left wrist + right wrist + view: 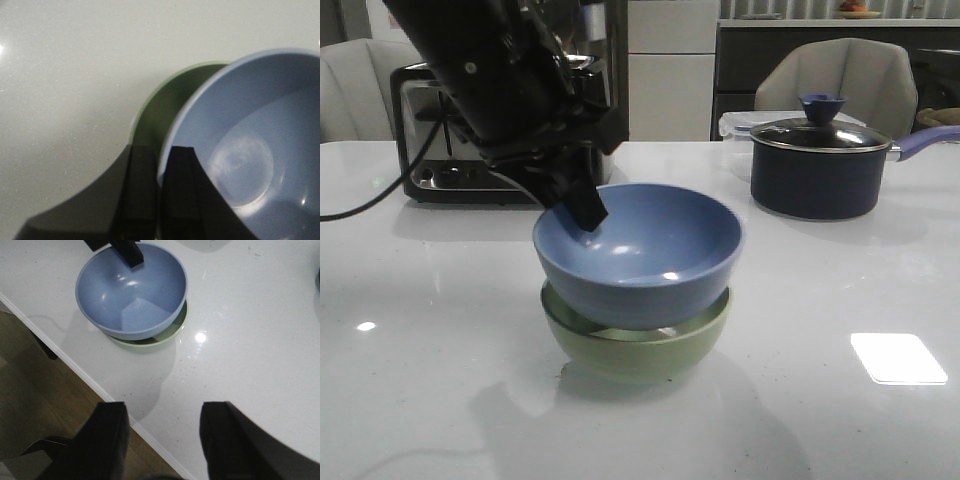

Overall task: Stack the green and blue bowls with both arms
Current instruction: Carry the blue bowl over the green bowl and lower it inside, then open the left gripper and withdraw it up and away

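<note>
Blue bowl (638,255) is nested, slightly tilted, in green bowl (638,345) mid-counter (840,420), rim pinched by closed left hand (578,205) for seating. Right hand (162,440) is held open, empty, well apart.

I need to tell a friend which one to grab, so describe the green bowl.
On the white table, in front of the toaster, two bowls are nested. The green bowl is the lower one, under the blue bowl held by the left gripper.

Your left gripper (159,190) is pinching narrowly on a rim; your right gripper (162,435) is hanging wide apart.
</note>
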Controlling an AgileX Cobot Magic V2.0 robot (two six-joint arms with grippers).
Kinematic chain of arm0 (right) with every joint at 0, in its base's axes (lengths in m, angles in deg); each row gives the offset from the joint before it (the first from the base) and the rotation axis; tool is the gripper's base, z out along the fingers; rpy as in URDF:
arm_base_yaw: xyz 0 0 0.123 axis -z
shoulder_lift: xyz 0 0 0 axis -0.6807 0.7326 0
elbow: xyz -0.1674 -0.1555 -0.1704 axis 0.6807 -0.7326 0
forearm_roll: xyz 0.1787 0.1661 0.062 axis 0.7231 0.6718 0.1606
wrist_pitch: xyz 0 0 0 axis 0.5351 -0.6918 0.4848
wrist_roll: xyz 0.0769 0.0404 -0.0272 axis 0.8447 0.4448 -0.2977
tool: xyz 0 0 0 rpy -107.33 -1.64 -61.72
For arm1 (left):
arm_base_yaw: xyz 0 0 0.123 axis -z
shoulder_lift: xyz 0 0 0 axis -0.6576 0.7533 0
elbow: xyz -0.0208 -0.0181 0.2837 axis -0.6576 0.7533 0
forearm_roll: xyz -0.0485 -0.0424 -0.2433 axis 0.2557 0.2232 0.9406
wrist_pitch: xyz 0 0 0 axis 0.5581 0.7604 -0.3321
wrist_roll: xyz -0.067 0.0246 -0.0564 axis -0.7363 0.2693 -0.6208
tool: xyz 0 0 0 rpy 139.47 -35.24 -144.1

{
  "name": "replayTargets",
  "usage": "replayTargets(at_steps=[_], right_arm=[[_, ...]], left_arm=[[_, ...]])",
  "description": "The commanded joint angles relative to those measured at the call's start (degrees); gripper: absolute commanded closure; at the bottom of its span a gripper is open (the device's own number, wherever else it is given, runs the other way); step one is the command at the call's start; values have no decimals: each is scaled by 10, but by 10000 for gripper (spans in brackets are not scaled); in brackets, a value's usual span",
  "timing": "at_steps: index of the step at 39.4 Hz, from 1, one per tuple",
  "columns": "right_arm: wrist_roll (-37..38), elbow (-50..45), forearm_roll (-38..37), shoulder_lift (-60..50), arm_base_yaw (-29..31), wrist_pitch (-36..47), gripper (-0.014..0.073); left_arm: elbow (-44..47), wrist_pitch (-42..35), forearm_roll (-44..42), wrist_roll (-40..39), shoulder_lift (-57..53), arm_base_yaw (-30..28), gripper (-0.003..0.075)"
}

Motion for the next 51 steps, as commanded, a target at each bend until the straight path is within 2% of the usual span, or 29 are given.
replayTargets(at_steps=[1,6,14,16,26,35,44,51], right_arm=[[-6,16,3,-2,-1,36,148],[-6,16,3,-2,-1,36,148],[-6,16,3,-2,-1,36,148],[-6,16,3,-2,-1,36,148],[-6,16,3,-2,-1,36,148],[-6,16,3,-2,-1,36,148],[-6,16,3,-2,-1,36,148],[-6,16,3,-2,-1,36,148]], left_arm=[[-15,-41,17,1,-12,5,627],[-15,-48,17,1,3,5,603],[-15,-51,17,1,4,5,393],[-15,-52,12,1,3,4,365],[-16,-42,9,0,-37,-24,370],[12,-17,-8,0,-149,-27,370],[117,-15,-8,0,-295,-27,370],[208,15,-33,-11,-415,-27,370]])
